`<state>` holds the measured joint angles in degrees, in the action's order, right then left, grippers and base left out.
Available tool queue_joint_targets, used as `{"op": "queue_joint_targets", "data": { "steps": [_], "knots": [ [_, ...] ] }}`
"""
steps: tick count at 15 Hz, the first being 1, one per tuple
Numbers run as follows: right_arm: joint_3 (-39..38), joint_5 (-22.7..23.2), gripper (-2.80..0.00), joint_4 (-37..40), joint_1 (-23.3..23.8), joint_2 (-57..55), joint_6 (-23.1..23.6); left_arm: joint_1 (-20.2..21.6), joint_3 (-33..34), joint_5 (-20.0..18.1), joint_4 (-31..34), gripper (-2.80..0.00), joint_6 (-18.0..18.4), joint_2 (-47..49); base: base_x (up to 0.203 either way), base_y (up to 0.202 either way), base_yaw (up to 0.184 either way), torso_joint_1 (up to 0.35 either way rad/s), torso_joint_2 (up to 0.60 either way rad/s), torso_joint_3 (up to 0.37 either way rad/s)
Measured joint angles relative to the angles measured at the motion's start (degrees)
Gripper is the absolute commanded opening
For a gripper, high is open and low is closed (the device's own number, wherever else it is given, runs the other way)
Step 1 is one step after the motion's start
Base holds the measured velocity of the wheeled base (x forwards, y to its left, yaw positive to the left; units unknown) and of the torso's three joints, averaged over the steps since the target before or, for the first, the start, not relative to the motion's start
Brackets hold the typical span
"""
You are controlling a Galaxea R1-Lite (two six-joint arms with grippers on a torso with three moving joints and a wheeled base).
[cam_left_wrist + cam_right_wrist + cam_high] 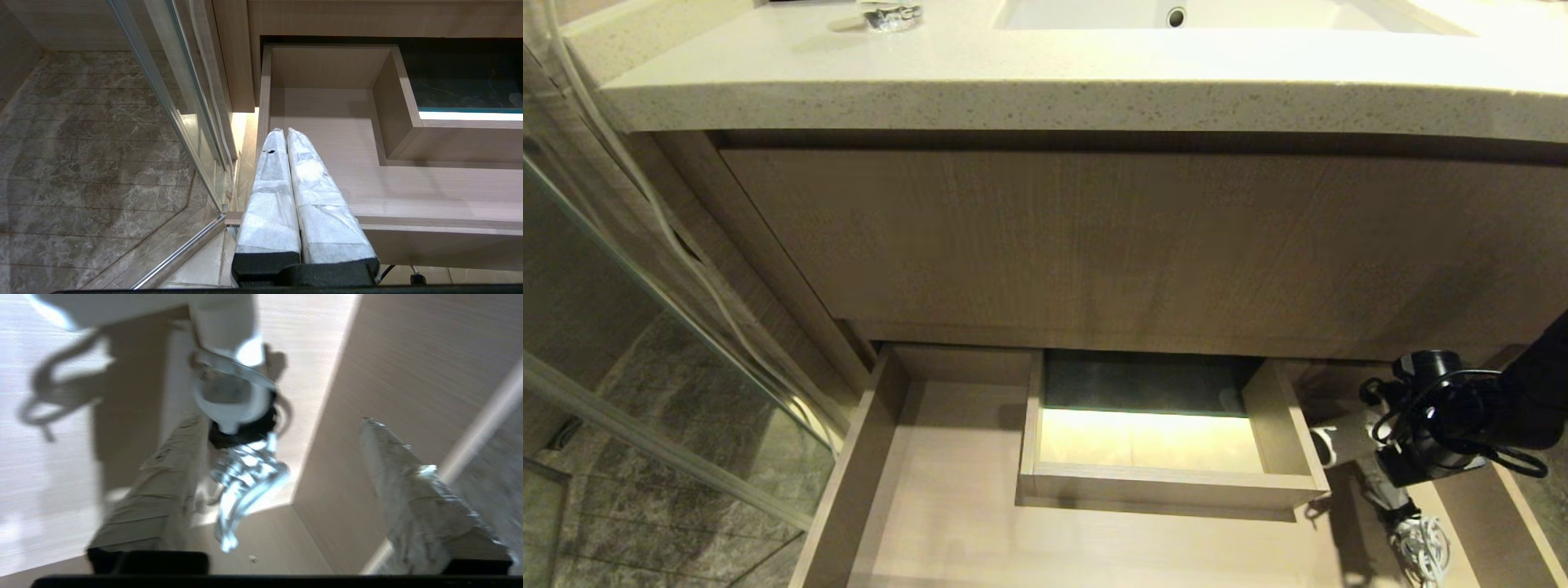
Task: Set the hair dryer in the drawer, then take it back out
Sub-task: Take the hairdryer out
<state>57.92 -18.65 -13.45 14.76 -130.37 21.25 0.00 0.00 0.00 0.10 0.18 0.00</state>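
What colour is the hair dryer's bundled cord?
White. The cord lies at the drawer's right end, clearest in the head view.

Stone countertop (1045, 90), glass door (163, 81)
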Motion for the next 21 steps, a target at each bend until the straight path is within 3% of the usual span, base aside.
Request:
{"op": "queue_joint_targets", "data": {
  "steps": [5,21],
  "knots": [
    [1.1,5.1,0.0,1.5,0.0,-2.4,0.1,0.0,0.0,0.0,0.0,-2.8,0.0,0.0,0.0,0.0,0.0,0.0,0.0,0.0],
    [11.2,5.5,0.0,1.6,0.9,-12.7,0.7,0.0,0.0,0.0,0.0,-2.8,0.0,0.0,0.0,0.0,0.0,0.0,0.0,0.0]
  ]
}}
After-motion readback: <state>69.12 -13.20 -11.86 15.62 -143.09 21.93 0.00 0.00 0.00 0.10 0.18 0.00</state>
